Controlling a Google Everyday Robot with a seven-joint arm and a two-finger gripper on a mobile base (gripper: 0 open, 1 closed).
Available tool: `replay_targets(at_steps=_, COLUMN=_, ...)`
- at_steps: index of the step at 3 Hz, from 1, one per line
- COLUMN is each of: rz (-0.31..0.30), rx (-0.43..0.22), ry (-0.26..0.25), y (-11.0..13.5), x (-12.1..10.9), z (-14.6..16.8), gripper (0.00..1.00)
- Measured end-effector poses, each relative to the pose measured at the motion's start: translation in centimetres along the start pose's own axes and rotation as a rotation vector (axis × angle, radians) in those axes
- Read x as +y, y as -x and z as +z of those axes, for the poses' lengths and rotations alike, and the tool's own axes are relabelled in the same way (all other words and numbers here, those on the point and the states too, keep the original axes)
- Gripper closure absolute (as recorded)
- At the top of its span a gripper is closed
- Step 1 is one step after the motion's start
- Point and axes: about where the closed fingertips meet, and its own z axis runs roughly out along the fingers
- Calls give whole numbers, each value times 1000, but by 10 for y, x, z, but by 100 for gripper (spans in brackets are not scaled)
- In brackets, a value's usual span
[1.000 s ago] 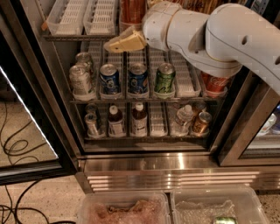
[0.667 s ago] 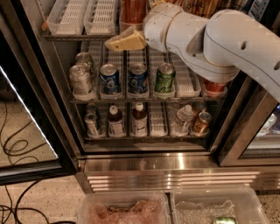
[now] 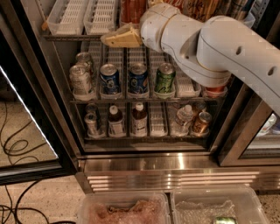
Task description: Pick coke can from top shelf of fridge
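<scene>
Since a second ago the end effector (image 3: 114, 40) has barely shifted, edging up a little along the front of the top shelf (image 3: 74, 36), while the white arm (image 3: 218, 48) behind it has swung slightly left across the fridge (image 3: 175, 164).

The coke can (image 3: 132, 9) stands on the top shelf near the middle of the row, its upper part cut off by the frame edge. To its left are empty white lane trays (image 3: 70, 15). The end effector lies just below the can and a little to its left, at the level of the shelf's front rail, pointing left. It is apart from the can. The end effector is spread wide.

On the shelf below stand silver cans (image 3: 81, 79), two blue cans (image 3: 109, 78), a green can (image 3: 165, 78) and, partly hidden under the arm, a red can (image 3: 215, 90). The next shelf down holds bottles (image 3: 139, 119) and more cans. Clear plastic bins (image 3: 124, 210) sit on the floor in front of the fridge.
</scene>
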Motion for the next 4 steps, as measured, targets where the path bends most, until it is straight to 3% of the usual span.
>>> replay_targets(at_steps=1, rz=0, rx=0, ry=0, y=0, x=0, z=0, gripper=0)
replay_targets(at_steps=3, rz=102, rx=-47, ry=-46, y=18, x=7, z=6, gripper=0)
replay_targets(at_steps=4, rz=102, rx=-48, ry=-46, y=18, x=7, z=6, gripper=0)
